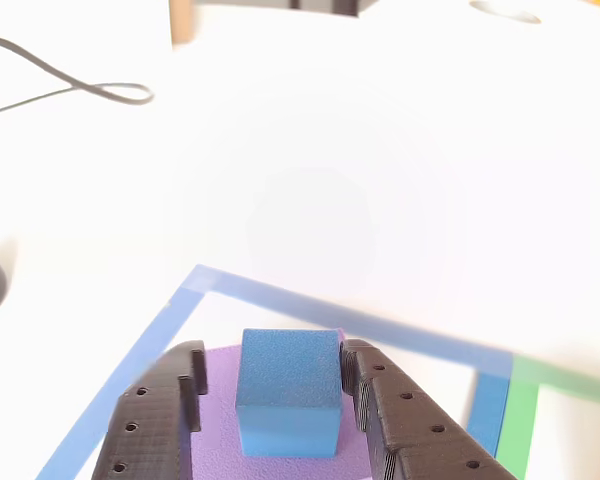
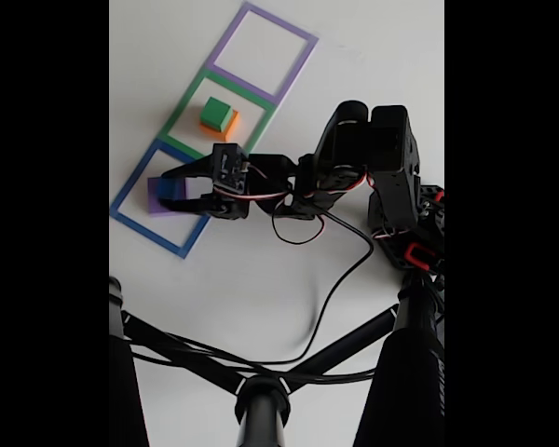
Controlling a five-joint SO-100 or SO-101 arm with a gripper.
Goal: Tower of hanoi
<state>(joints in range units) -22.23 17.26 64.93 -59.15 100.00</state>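
White tabletop (image 1: 400, 180); matte blue cube (image 1: 288, 390) atop purple block (image 1: 280, 460).

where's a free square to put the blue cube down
The purple outline at the far end of the row is bare. The green outline holds the green block on the orange block. The blue outline is crowded: purple block, blue cube, tool.

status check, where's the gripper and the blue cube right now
Gripper straddling blue cube, fingers close on both sides, contact unclear. Cube sits on purple block inside blue square outline. Green block on orange block in green outline; nothing in the way.
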